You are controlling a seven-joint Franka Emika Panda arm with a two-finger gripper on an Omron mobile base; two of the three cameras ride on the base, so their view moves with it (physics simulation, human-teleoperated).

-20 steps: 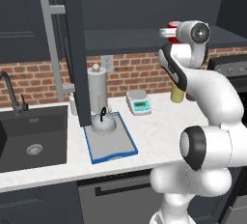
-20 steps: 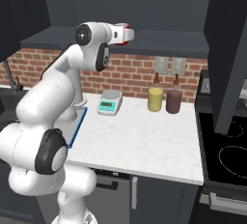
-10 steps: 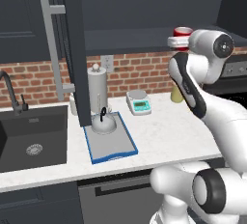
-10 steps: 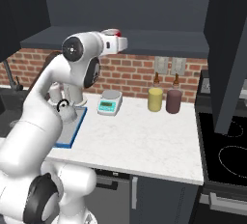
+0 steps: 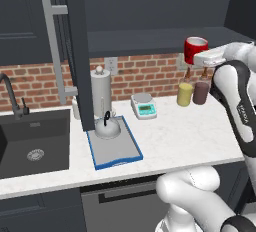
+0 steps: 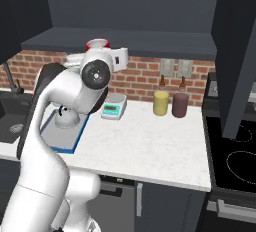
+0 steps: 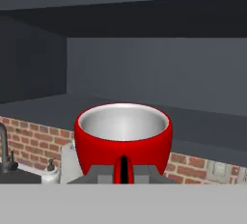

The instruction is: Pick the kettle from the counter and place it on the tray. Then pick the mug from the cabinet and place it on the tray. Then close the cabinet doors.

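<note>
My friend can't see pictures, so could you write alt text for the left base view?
A white robot arm's gripper holds a red mug up beside the open cabinet. Below, a kettle sits on a blue-rimmed tray on the counter.

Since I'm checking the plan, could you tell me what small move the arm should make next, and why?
Probably swing the held mug left and down toward the tray. The gripper is shut on its handle, clear of the cabinet, and the kettle already sits on the tray's back end, with bare space in front.
</note>
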